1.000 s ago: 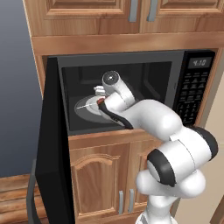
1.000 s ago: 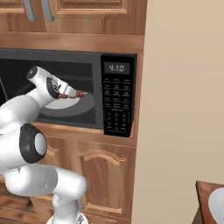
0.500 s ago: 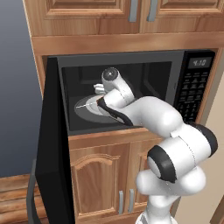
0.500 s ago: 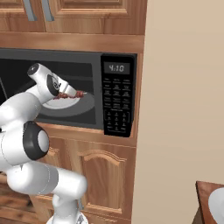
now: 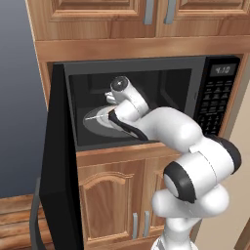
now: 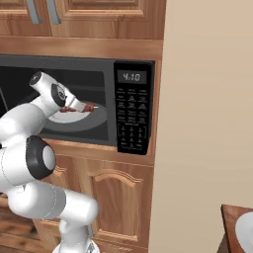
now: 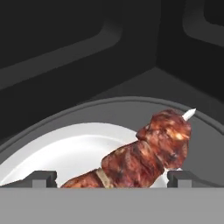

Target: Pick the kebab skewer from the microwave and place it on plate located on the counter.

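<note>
Lying between my fingertips (image 7: 43,178), the kebab skewer (image 7: 144,155) runs lengthwise away from my claw (image 7: 111,180) toward the far right, above the white dish (image 7: 65,151) on the microwave (image 5: 205,97) turntable (image 7: 210,131). My jaws stand spread either side; whether they pinch it, I cannot tell.

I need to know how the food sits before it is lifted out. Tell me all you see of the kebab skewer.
The kebab skewer is a thin pale stick threaded with glossy reddish-brown meat chunks, its bare pointed tip poking out past the last chunk. It lies tilted between the pincer fingertips, over a white plate on the grey turntable inside the microwave. Whether it touches the plate is unclear.
</note>
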